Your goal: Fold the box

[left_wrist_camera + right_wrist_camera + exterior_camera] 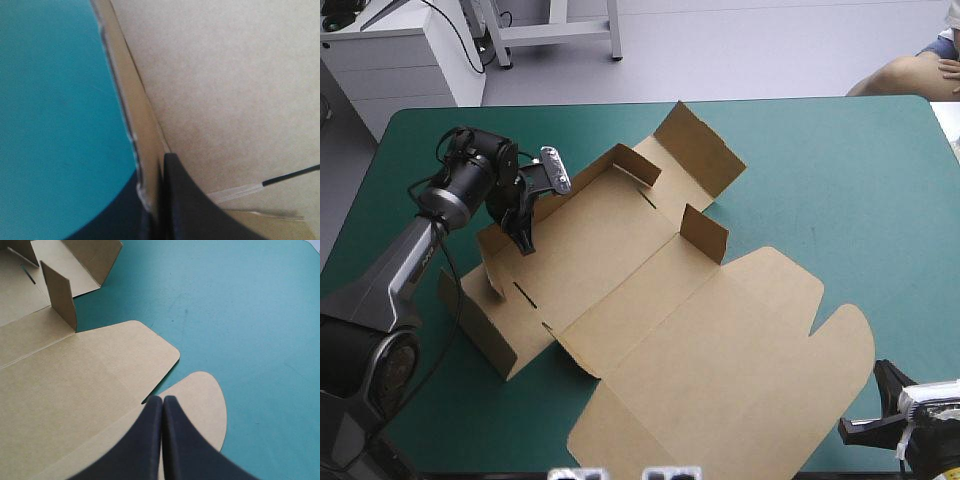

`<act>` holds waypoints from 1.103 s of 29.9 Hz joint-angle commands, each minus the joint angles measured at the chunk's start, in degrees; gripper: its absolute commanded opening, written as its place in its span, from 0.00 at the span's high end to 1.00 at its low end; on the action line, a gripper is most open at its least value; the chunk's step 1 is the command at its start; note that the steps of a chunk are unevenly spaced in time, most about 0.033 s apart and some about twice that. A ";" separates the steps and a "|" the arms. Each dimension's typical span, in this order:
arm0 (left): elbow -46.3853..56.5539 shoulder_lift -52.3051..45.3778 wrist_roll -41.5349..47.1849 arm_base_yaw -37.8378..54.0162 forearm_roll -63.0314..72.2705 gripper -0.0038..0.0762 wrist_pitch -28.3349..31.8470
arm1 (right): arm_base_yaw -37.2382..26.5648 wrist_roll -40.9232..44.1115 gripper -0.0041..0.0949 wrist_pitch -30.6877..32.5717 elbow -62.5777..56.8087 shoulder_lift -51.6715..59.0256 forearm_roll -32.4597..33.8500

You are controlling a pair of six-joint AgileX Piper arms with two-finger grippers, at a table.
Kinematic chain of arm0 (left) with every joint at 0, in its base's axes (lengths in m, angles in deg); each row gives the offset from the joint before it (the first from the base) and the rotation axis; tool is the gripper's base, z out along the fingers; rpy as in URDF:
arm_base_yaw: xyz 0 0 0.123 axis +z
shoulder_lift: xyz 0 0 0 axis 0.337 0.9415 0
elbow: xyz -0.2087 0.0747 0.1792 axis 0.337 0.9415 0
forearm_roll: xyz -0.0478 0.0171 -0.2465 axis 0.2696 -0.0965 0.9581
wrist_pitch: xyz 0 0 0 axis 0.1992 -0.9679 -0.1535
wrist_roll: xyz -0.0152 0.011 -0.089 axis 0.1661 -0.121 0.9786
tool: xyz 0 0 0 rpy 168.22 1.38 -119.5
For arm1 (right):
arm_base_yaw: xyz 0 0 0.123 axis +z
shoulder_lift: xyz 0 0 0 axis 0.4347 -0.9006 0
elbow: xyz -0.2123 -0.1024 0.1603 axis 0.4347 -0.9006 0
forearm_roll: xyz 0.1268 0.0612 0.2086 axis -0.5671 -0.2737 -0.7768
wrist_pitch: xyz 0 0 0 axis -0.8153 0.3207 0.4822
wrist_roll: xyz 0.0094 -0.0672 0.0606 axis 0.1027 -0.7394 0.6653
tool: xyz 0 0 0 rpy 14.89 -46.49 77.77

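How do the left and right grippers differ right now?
The left gripper pinches the box's side wall; the right gripper holds nothing. The left is at the tray end, the right by the lid's rounded tab. Both have fingers together.

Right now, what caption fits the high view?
Left gripper pinches the box by a wall; right gripper, shut, sits near the lid.

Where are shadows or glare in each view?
High view: raised walls of the box throw soft shadows on the teal-green cover; no strong glare. Left wrist view: faint shadow beside the left hand. Right wrist view: thin shadow under the edge of the lid, ahead of the right hand.
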 commanded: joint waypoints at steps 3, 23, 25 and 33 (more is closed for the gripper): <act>-4.48 -2.71 -2.11 -4.65 -9.41 0.96 10.47 | -0.32 -0.05 0.98 -4.79 1.37 -1.46 0.00; -4.47 -2.71 -2.46 -18.12 -30.11 0.96 23.13 | -0.32 -0.05 0.98 -4.79 1.29 -1.46 0.00; -4.47 -2.71 0.07 -19.78 -32.41 0.96 24.31 | -0.32 -0.05 0.98 -4.79 1.29 -1.46 0.00; -4.37 -2.71 6.47 -23.24 -36.77 0.96 24.66 | -0.32 -0.05 0.98 -4.79 1.29 -1.46 0.00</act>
